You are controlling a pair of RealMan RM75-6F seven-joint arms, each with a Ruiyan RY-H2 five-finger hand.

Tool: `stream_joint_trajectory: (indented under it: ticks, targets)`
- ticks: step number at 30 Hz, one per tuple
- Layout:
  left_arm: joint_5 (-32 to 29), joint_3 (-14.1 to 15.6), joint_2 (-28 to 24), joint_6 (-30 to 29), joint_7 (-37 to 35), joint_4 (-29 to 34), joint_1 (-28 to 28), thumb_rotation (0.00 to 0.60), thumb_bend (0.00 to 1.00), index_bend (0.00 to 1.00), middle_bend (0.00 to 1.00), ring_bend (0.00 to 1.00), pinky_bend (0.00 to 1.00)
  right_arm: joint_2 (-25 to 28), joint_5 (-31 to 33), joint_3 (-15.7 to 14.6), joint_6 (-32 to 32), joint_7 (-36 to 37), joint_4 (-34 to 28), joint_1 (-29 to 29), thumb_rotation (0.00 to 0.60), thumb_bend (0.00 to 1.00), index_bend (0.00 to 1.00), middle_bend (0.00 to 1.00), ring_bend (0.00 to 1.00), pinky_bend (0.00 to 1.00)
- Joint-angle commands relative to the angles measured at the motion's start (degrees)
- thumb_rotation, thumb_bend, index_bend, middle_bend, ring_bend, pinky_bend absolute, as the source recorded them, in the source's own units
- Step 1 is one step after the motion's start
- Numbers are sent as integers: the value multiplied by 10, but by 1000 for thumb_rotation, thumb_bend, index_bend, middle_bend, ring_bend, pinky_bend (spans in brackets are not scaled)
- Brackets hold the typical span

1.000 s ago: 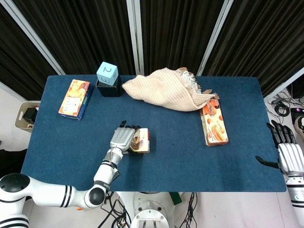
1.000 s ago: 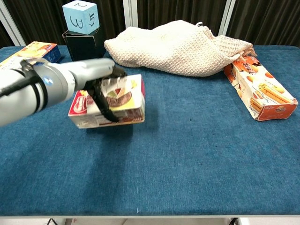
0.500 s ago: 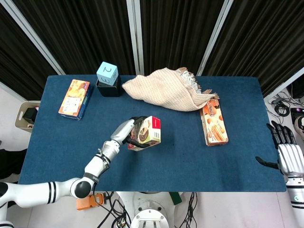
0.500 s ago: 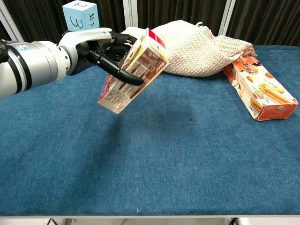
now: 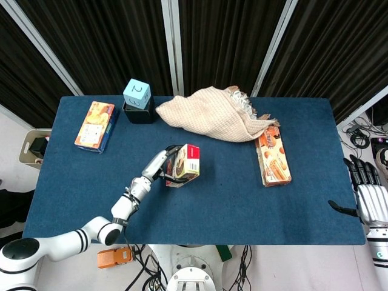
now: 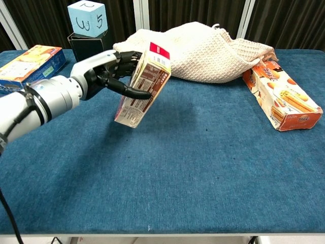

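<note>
Blue-clothed table (image 5: pixel 291 212), dark curtains behind. We list: snack box (image 6: pixel 142 85), tilted above the cloth, left hand (image 6: pixel 109 71) fingers wrapped around it. Judged light, stiff; grip across narrow side faces.

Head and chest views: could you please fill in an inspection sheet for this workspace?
Surface: blue cloth table.
Job's things: snack box, tilted, lifted off the table.
Clutter: beige towel; orange biscuit box, partly under the towel; orange box; numbered cube on black holder.
Hands: left hand grips the snack box; right hand open, off the table edge.
Cables: on the floor.
Surroundings: black curtains.
</note>
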State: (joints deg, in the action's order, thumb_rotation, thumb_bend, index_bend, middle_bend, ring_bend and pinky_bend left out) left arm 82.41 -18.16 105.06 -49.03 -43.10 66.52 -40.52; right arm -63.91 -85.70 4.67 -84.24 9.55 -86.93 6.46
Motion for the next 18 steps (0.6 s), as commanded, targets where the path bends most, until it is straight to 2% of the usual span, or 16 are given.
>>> stream_joint_trajectory:
  ticks: [1,7,15,18]
  targets:
    - [4,12,22,-20,-23,-33,-5,600,0,362,345,157,33,0,1,0,0,-1,-1,-1,600,147,0,43,0,0]
    - [-7,18,34,-33,-58,-69,-6,600,0,362,344,157,16,1,3,1,1,-5,-5,-1,600,147,0,43,0,0]
    - [-9,36,32,-48,-68,-101,-1,600,0,327,314,155,13,2,2,2,-1,-11,-12,-3,600,148,0,43,0,0]
    - [-4,46,25,-52,-66,-104,1,600,0,250,262,111,7,2,1,1,-3,-12,-14,-4,600,147,0,43,0,0]
